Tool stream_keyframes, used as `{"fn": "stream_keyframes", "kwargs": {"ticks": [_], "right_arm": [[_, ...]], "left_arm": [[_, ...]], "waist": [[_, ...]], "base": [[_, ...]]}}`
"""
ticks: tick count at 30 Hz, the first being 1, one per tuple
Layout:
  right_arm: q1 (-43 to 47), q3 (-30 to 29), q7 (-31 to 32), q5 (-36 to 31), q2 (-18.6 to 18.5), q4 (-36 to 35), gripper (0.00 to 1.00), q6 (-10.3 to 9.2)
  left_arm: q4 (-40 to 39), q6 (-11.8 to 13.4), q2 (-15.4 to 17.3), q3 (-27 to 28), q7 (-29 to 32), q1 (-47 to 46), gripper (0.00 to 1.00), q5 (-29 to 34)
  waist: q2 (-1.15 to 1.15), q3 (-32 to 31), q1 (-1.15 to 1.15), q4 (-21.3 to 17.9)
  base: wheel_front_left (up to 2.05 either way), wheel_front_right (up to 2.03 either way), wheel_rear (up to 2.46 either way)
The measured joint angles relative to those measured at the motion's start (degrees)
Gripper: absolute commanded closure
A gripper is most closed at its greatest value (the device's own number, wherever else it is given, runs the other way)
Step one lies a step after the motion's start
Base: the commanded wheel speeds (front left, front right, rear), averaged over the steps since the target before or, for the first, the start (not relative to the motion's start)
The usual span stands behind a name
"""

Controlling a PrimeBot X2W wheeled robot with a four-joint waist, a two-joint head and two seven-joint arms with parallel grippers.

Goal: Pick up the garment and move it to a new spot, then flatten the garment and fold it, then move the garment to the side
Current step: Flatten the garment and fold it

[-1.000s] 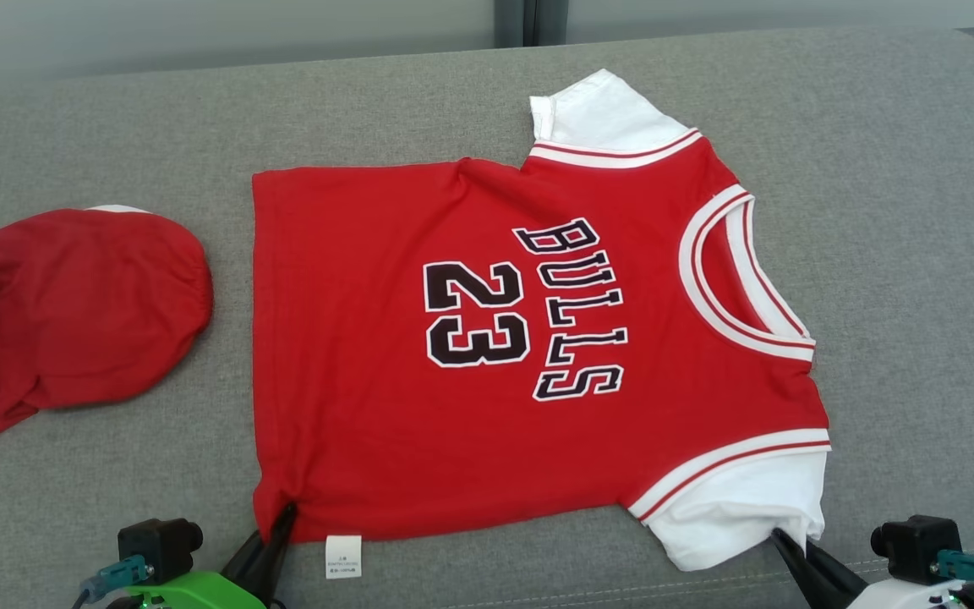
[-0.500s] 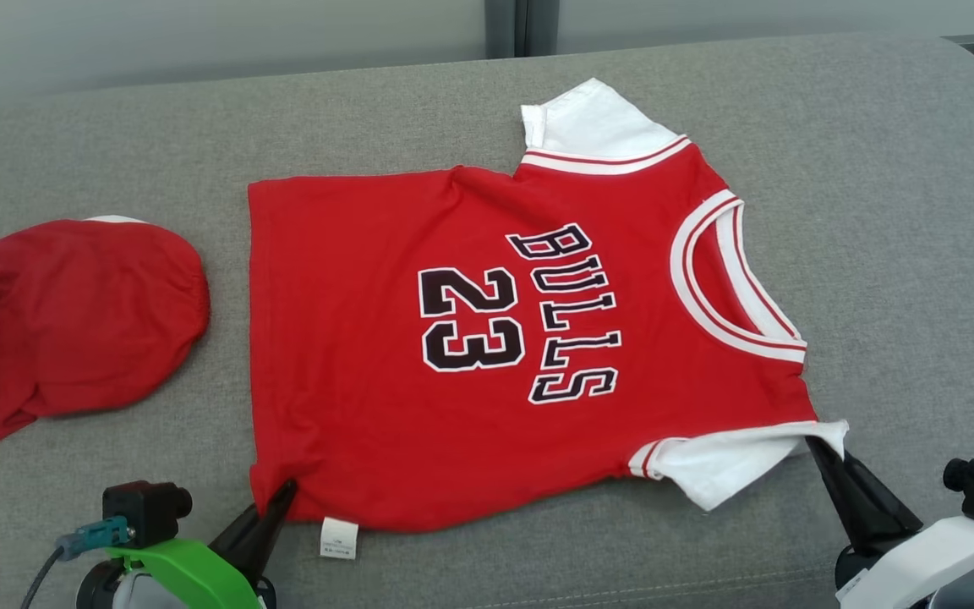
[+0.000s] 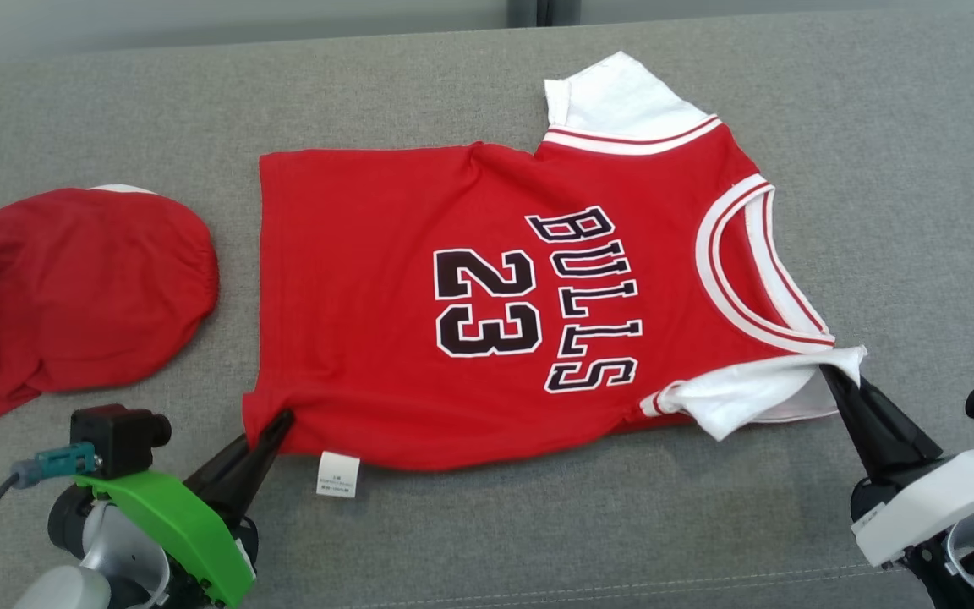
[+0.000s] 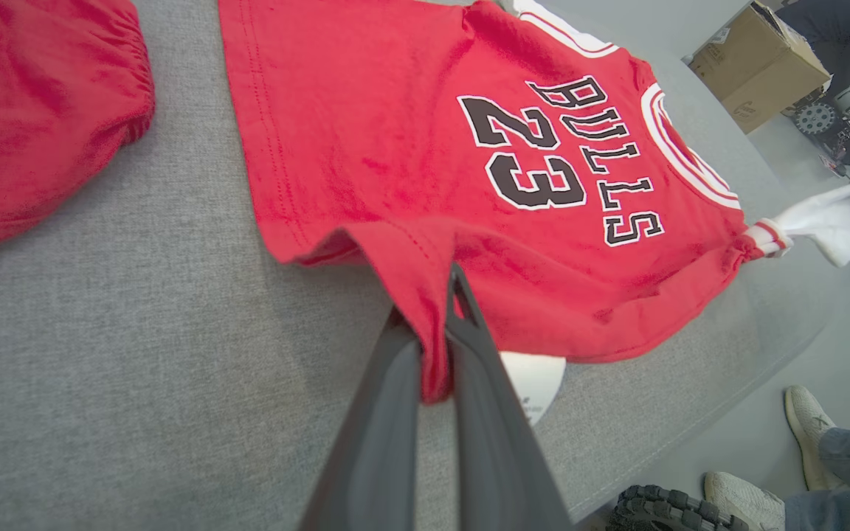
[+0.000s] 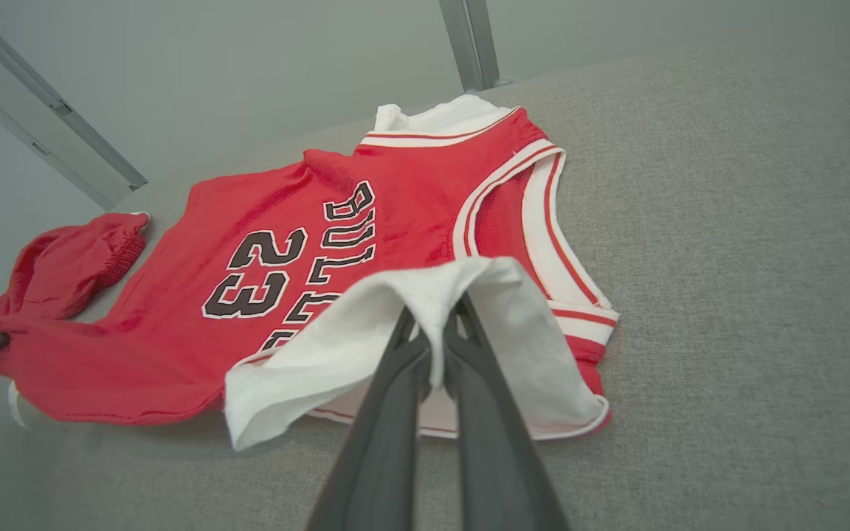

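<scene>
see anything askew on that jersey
Yes. The jersey isn't flat: its near white sleeve is bunched and lifted where the right hand pinches it, and the hem corner puckers in the left hand. A white label pokes out under the hem.

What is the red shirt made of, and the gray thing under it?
The red shirt looks like soft, matte knit cloth, likely cotton: it creases and drapes limply at its lifted corners. The gray surface looks like coarse woven upholstery fabric; its speckled weave shows.

Bright, even, diffuse light; faint soft shadows; sharp focus; wide-angle bending in wrist views.
</scene>
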Motion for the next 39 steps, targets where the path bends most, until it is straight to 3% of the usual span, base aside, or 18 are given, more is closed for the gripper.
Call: {"fn": "stream_keyframes", "kwargs": {"ticks": [15,27,39], "right_arm": [[-12.94,0.01,4.07,-0.68,-1.81,0.47,1.0,-0.42],[-19.51,0.93,5.04,-1.94,-1.32,5.41,1.0,-0.32],[-23.25,1.87,5.45,-2.53,-0.85,8.57,1.0,0.15]], "left_arm": [[-5.73,1.8,3.59,3.28,8.91,-6.89,1.0,-5.02],[-0.99,3.46,1.13,2.67,13.47,-14.25,1.0,-6.57],[1.41,3.76,-0.79,0.51,16.35,-19.42,1.0,-7.44]], "waist": [[0.0,7.52,0.0,1.69],[0.0,12.07,0.0,4.21],[0.0,12.79,0.0,4.09]], "base": [[0.0,0.0,0.0],[0.0,0.0,0.0],[0.0,0.0,0.0]]}}
